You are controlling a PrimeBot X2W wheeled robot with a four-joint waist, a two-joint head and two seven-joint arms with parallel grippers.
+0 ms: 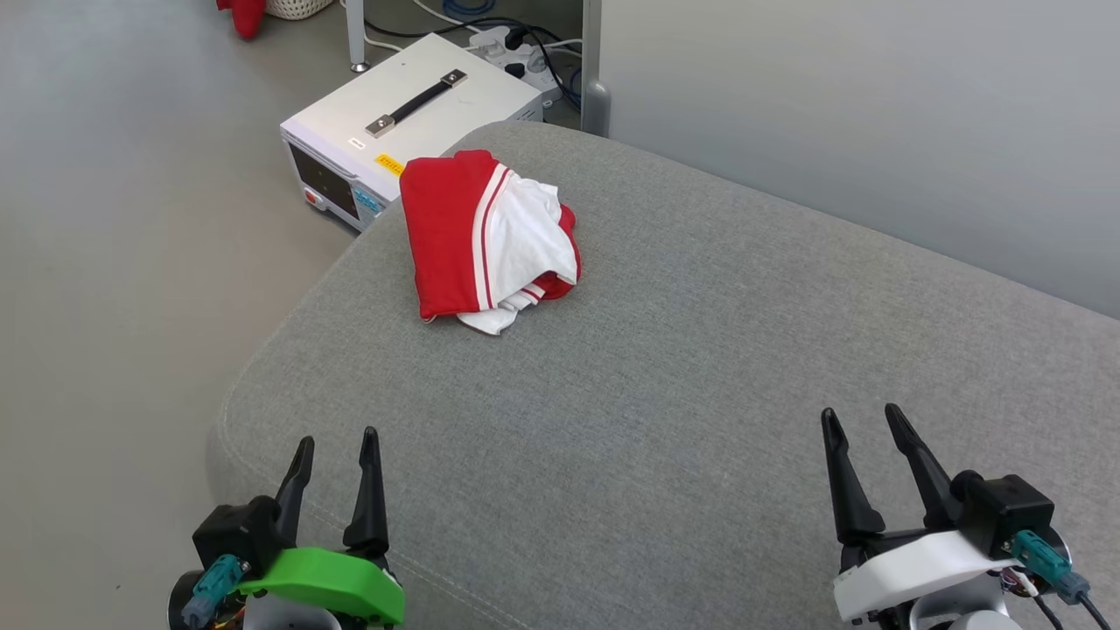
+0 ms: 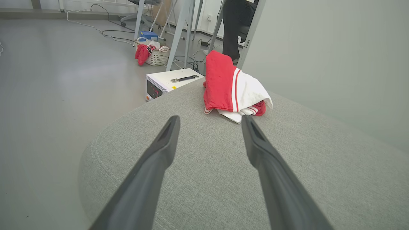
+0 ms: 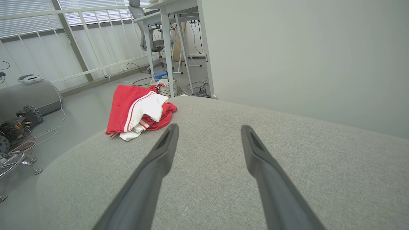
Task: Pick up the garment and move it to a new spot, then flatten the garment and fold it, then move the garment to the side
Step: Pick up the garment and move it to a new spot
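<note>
The garment [image 1: 486, 243] lies in a crumpled red and white heap near the far left corner of the grey cushioned surface [image 1: 682, 394]. Its print is hidden in the folds. From the left wrist the garment [image 2: 231, 86] sits just beyond the fingertips; from the right wrist the garment [image 3: 139, 111] lies off to the upper left. My left gripper [image 1: 337, 442] hovers open at the near left edge of the cushion, well short of the heap. My right gripper [image 1: 862, 420] is open at the near right, empty.
A white box with a black handle [image 1: 411, 122] stands on the floor just behind the cushion's far left corner, with cables and a power strip [image 1: 516, 52] beyond it. A grey panel [image 1: 857, 114] backs the cushion. A basket of clothes [image 2: 155, 56] sits farther off.
</note>
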